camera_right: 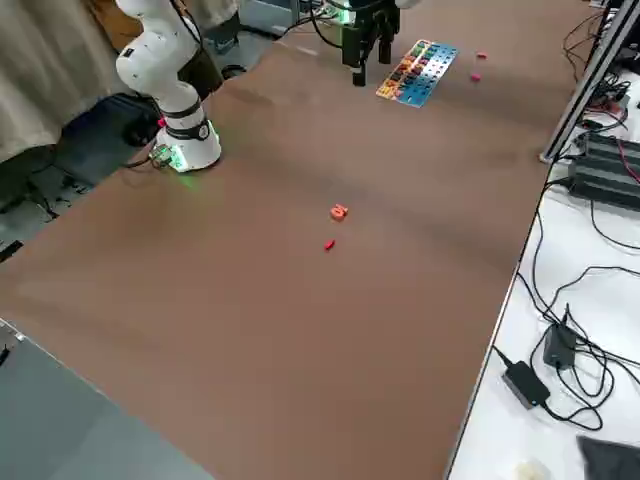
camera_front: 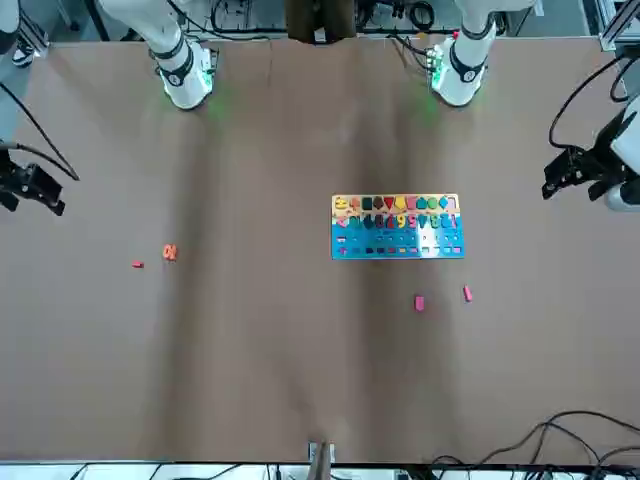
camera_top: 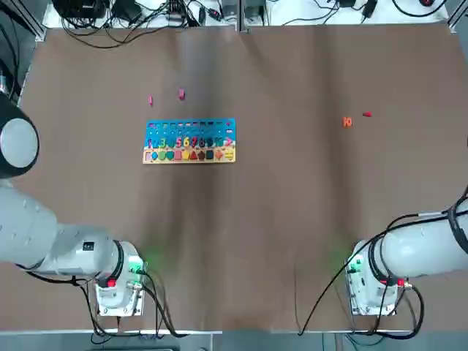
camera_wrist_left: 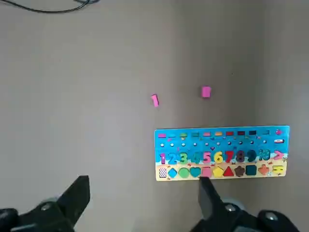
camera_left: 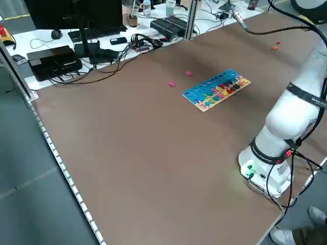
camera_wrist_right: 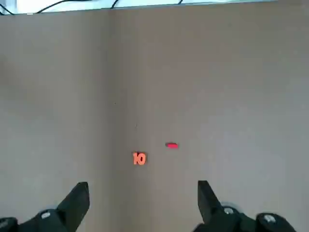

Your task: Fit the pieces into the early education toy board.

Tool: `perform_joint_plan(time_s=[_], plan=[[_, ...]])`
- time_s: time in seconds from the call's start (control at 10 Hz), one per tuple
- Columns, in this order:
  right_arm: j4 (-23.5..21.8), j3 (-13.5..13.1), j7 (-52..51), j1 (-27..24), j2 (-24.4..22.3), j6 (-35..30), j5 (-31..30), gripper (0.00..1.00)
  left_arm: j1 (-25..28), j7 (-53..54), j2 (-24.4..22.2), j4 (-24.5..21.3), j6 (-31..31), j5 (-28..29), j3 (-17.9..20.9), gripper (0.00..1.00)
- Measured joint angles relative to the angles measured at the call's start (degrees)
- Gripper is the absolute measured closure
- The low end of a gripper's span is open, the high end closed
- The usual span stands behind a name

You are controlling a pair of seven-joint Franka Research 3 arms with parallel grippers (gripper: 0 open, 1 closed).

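Even, diffuse light falls from overhead on the brown worktop (camera_top: 292,205), bright enough to show everything, with no hard shadows. Soft darker bands run lengthwise across the surface in the top and front views, and a faint green glow spills onto it beside each arm base (camera_top: 121,281). The side views show a mild pale sheen across the worktop. The toy board (camera_top: 189,140) looks slightly soft from above, its numbers legible in the left wrist view. In both wrist views the near fingers (camera_wrist_left: 77,193) are blurred and dark.
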Motion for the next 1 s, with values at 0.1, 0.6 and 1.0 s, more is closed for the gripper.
perform_joint_plan(time_s=[0.1, 0.6, 1.0], plan=[[0.0, 0.0, 0.0, 0.0, 0.0, -0.1, 0.0, 0.01, 0.0, 0.0, 0.0, 0.0, 0.1, 0.0, 0.0, 0.0], [0.0, 0.0, 0.0, 0.0, 0.0, -1.0, 0.0, 0.01, 1.3, 0.3, 0.1, -1.6, -1.8, 0.1, 0.1, 0.19], [0.1, 0.0, -4.5, 0.0, 0.0, -1.1, 0.0, 0.01, 7.2, 7.1, -5.1, -20.6, 9.3, 0.2, 0.1, 0.81]])
